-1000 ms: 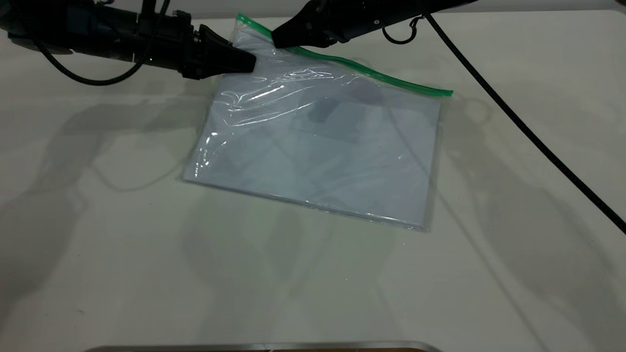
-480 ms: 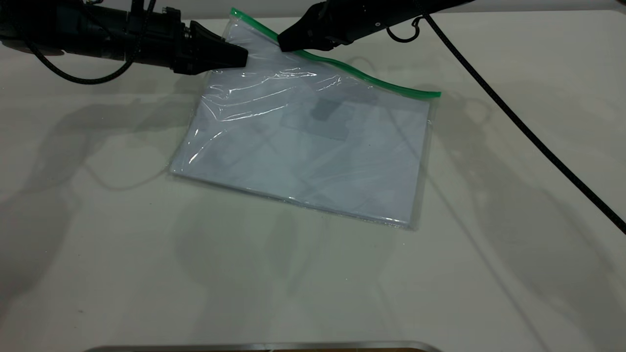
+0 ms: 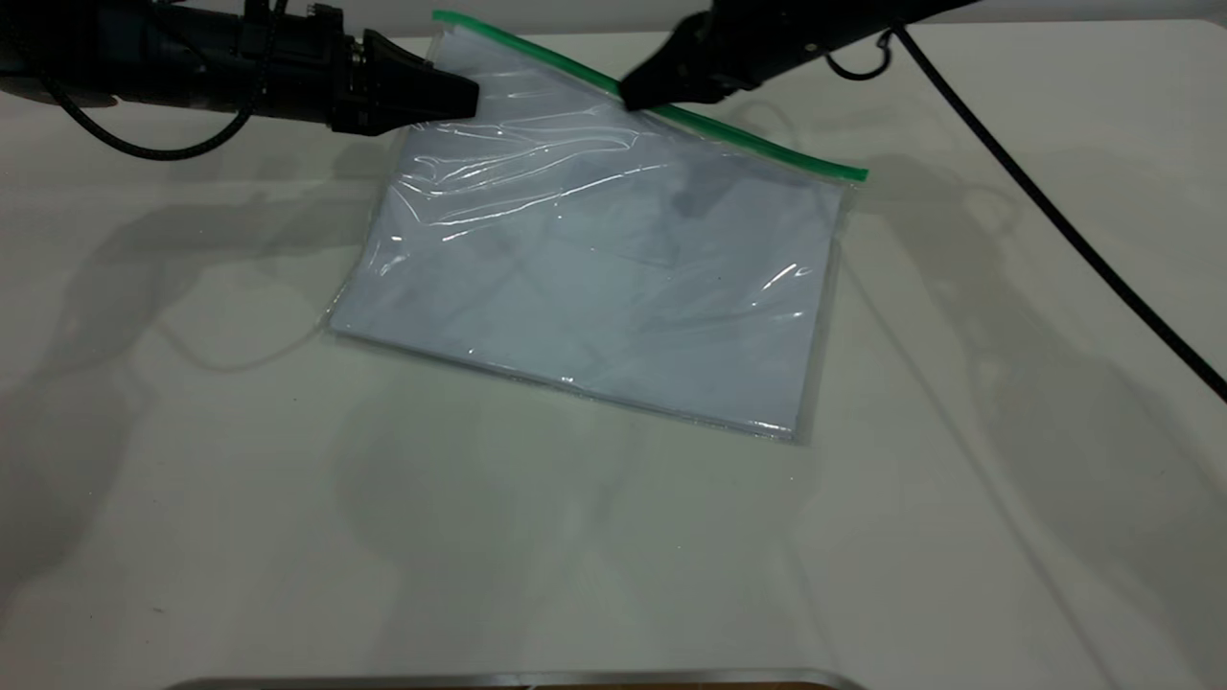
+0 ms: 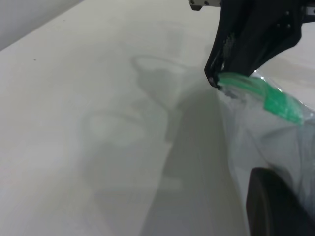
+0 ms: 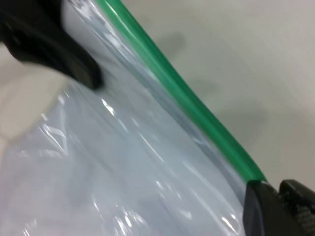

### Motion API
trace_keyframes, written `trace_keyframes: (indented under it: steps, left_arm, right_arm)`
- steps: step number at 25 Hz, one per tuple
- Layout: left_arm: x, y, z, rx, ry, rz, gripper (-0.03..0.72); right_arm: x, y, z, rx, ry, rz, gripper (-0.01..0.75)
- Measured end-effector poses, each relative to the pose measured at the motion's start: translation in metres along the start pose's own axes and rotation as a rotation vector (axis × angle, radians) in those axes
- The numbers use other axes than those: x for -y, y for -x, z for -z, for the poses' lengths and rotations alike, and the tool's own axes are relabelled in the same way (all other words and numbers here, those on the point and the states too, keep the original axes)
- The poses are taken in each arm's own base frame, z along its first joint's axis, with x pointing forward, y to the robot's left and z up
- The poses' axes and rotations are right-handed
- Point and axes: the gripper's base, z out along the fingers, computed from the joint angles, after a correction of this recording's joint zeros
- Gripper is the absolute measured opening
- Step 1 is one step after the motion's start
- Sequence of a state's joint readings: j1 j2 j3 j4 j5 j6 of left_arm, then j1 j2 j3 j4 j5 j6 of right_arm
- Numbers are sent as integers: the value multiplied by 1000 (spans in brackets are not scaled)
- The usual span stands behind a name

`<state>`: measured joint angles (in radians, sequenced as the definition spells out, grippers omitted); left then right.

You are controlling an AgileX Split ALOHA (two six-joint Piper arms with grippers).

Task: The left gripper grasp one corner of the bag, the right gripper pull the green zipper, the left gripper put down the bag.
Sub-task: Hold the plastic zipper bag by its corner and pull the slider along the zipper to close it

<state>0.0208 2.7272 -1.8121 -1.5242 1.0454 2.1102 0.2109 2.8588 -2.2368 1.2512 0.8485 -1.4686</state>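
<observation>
One long line decides what comes next here: the green zipper [image 3: 729, 134], running along the far edge of the bag [image 3: 613, 268] from its raised corner down to the corner that lies toward the right arm's side.

The bag itself is the biggest thing on the table [image 3: 288, 527], a clear pouch with white sheets inside. Its near edge rests flat on the table while the far corner at the left arm's side is lifted off the surface, so the zipper slopes downhill from that corner.

The left gripper [image 3: 465, 96] is clenched on the bag at that lifted corner; in its wrist view one dark finger [image 4: 231, 54] pinches the bag below the green strip, the plastic bunching under it.

The right gripper [image 3: 637, 96] sits on the zipper partway along, nearer the raised corner than the low one. Its fingers look closed on the strip, and the right wrist view shows the green band running straight into the dark fingertips [image 5: 266, 206]. I cannot make out the slider tab itself, which I take to be hidden inside that pinch.

From the right gripper, most of the zipper lies ahead, away from the left gripper. My judgement is that the pull should follow that sloping line toward the low corner, with the left gripper anchoring the opposite end.
</observation>
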Motion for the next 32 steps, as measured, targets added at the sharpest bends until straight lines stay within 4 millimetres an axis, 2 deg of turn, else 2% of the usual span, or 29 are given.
trace_keyframes:
  steps: [8, 23, 32]
  left_arm:
    - [0, 0, 0, -2, 0, -1, 50]
    - [-1, 0, 3, 8, 0, 3, 50]
    - [-1, -1, 3, 2, 0, 1, 50]
  right_arm:
    - [19, -14, 17, -89, -49, -1, 43]
    - [71, -44, 78, -135, -129, -70, 48]
    - [76, -49, 85, -150, -137, -69, 53]
